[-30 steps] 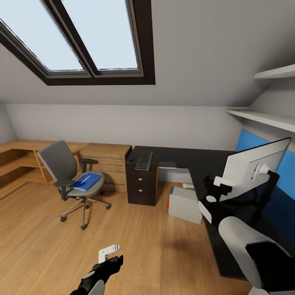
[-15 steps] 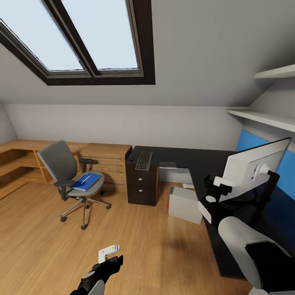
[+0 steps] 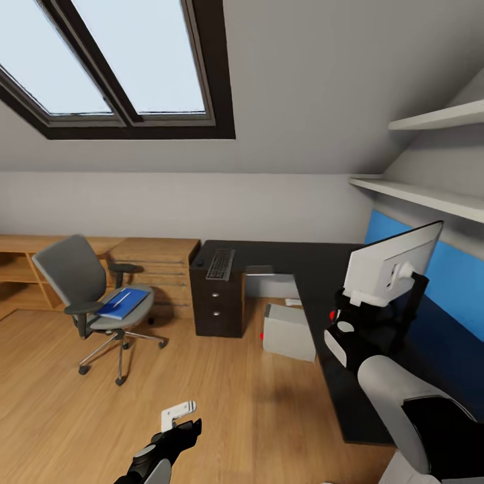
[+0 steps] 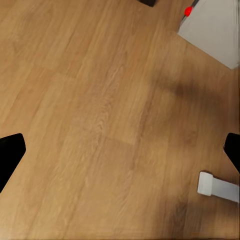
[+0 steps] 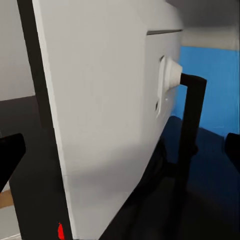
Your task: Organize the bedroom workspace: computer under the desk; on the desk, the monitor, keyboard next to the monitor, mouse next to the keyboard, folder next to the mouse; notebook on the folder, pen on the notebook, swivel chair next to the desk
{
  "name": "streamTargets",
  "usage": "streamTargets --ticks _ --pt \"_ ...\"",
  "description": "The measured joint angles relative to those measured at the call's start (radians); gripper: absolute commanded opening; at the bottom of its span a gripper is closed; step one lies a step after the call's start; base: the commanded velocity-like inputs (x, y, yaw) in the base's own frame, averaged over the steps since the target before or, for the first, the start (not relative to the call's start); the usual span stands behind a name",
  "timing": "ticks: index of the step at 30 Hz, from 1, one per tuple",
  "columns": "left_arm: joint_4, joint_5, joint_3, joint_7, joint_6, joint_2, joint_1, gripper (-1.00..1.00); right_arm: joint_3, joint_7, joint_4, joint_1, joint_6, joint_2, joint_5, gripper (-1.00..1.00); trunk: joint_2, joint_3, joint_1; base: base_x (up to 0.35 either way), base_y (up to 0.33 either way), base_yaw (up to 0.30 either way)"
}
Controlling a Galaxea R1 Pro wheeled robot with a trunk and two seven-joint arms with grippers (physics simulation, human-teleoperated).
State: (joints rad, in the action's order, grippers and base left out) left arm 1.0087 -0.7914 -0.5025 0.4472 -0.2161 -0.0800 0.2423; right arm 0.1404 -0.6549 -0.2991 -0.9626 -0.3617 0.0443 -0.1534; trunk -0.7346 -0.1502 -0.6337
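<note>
Setting the monitor (image 3: 388,269) squarely on the tabletop (image 3: 316,269) looks like the step in hand: it stands on the right part of the glossy black surface, grey back toward the robot, with the blue back panel (image 3: 452,275) behind it. The right pincer (image 3: 363,299) sits at the monitor's lower near corner, and the right wrist view shows both fingertips spread wide at the frame edges with the monitor's back (image 5: 110,100) between them, so I judge it open and not gripping. If more nudging is needed, push low near the stand (image 5: 192,130), slowly, since a tall thin screen on a thin stand could tip.

The left pincer (image 3: 176,415) hangs low over the wooden floor (image 3: 235,403); its wrist view shows dark tips far apart, so it reads as open and empty.

Further left, the keyboard (image 3: 220,263) lies on the black drawer cabinet (image 3: 218,306), the computer (image 3: 289,331) stands on the floor at the tabletop's edge, and the swivel chair (image 3: 91,302) carries the blue folder (image 3: 123,302).

Hard to make out: whether the stand's foot rests fully on the surface, as the right arm covers it; whether the pale streak on the folder is the pen; a small dark thing beside the keyboard, possibly the mouse.
</note>
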Motion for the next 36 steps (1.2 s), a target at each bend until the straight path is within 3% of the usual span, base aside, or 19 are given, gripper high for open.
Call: streamTargets --ticks 26,36 --pt "0.0 0.0 0.0 0.0 0.0 0.0 0.0 1.0 0.004 0.0 0.001 0.0 0.002 -0.014 0.001 1.0 0.0 0.0 0.0 0.0 0.001 -0.031" --pt "0.0 0.0 -0.001 0.0 0.0 0.001 0.0 1.0 0.004 0.0 0.001 0.0 0.002 -0.014 0.001 1.0 0.0 0.0 0.0 0.0 0.134 0.0"
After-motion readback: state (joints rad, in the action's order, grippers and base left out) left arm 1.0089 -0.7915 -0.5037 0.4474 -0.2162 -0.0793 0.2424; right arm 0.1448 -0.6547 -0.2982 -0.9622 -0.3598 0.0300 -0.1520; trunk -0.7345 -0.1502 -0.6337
